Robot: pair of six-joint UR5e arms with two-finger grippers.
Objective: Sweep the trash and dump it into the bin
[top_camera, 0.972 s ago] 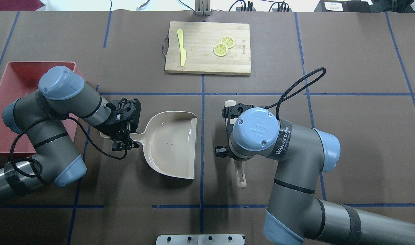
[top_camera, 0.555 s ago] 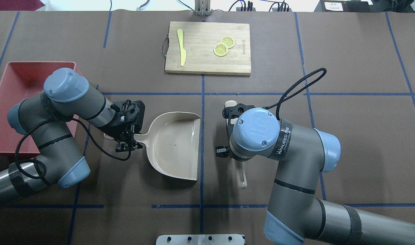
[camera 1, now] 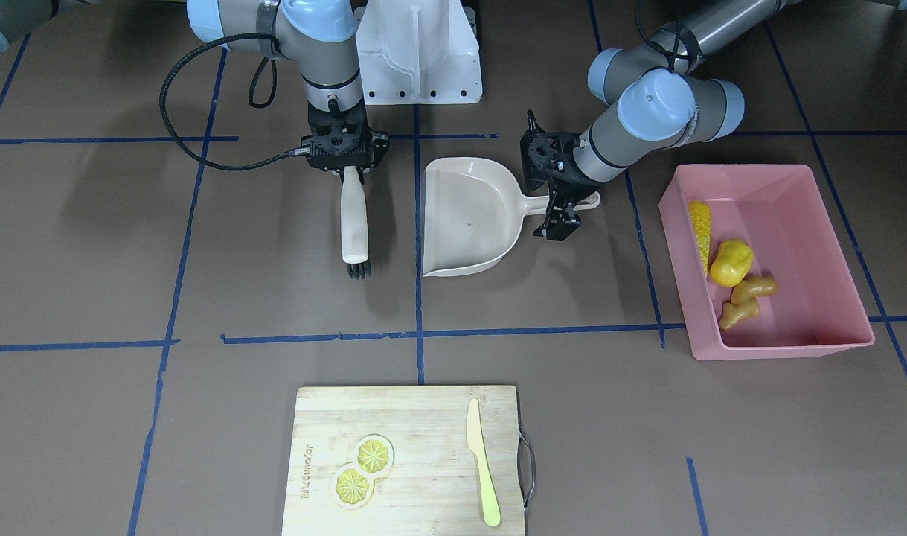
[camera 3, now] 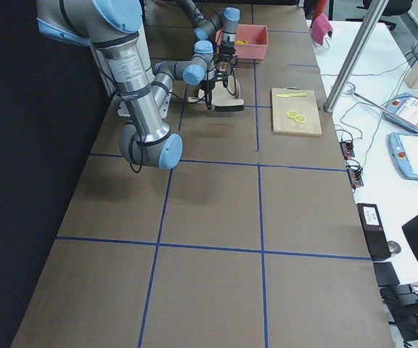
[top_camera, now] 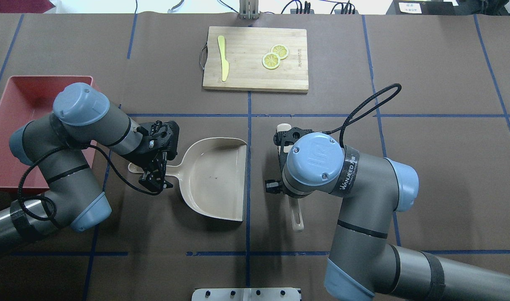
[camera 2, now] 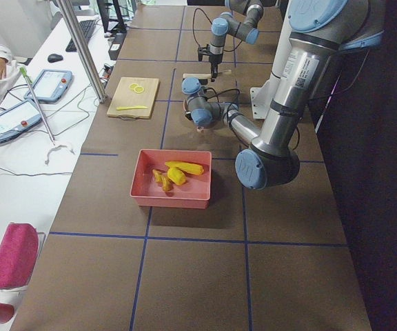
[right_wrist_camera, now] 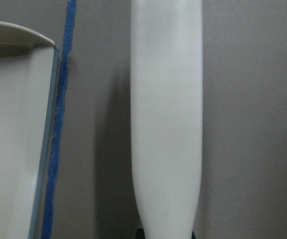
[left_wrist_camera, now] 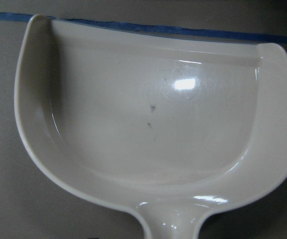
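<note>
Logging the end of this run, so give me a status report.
Left gripper at dustpan handle, right gripper on brush; grips unclear. Corn cob, yellow lump, ginger root all in pink bin. Dustpan empty, nothing blocking.

Table [top_camera: 439, 62] is being covered by brown paper and being divided by blue tape lines [top_camera: 426, 115]. White side bench [camera 2: 19, 172] is being occupied by tablets [camera 2: 50, 84], cables and a metal pole [camera 2: 81, 48].

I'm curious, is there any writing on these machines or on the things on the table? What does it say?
"WANJEED": black band around the right arm.
"UR": logo on that arm's blue joint cap.
Engraved word on the cutting board: too small to read.
White label beyond the table's far edge: blurred, unreadable.
</note>
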